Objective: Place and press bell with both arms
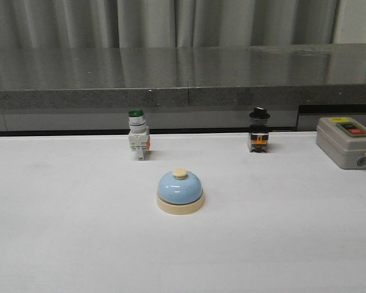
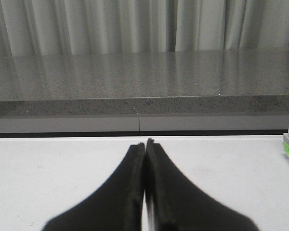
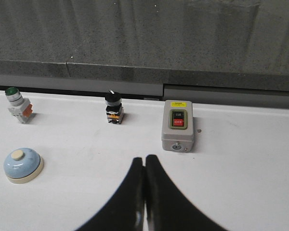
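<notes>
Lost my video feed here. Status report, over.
Left gripper shut, empty. Right gripper shut, empty. Bell upright on table, untouched. Nothing near the bell.

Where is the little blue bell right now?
In the front view the bell sits near the middle of the white table, nearer the camera than the green-capped switch and the black-capped switch, touching neither.

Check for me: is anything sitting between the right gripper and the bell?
Nothing visible does. In the right wrist view, bare white table lies between the right gripper and the bell; the three switches stand farther back, toward the ledge.
</notes>
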`<action>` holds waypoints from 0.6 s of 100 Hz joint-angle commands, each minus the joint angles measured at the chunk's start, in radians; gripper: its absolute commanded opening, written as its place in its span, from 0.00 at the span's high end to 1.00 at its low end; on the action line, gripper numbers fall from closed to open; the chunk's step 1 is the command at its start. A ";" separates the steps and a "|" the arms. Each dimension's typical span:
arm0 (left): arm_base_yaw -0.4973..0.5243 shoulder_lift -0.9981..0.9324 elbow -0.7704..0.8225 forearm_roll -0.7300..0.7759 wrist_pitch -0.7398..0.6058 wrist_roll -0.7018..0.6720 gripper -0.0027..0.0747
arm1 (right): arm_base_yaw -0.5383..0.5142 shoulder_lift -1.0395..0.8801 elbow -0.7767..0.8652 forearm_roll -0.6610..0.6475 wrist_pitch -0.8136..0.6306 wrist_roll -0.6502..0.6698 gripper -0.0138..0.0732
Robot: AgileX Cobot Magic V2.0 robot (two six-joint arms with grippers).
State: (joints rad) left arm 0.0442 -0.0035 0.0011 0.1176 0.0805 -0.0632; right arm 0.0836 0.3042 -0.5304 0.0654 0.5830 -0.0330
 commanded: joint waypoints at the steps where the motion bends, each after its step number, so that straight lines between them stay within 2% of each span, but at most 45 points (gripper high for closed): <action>1: 0.003 -0.030 0.041 -0.002 -0.087 -0.008 0.99 | -0.005 0.010 -0.023 -0.004 -0.068 -0.004 0.91; 36: 0.003 -0.030 0.041 -0.002 -0.087 -0.008 0.99 | -0.005 0.009 -0.009 -0.018 -0.098 -0.004 0.91; 60: 0.003 -0.030 0.041 -0.002 -0.087 -0.008 0.99 | -0.005 -0.107 0.159 -0.047 -0.244 -0.004 0.91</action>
State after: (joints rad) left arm 0.0442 -0.0035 0.0011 0.1176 0.0805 -0.0632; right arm 0.0836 0.2425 -0.4063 0.0331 0.4801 -0.0310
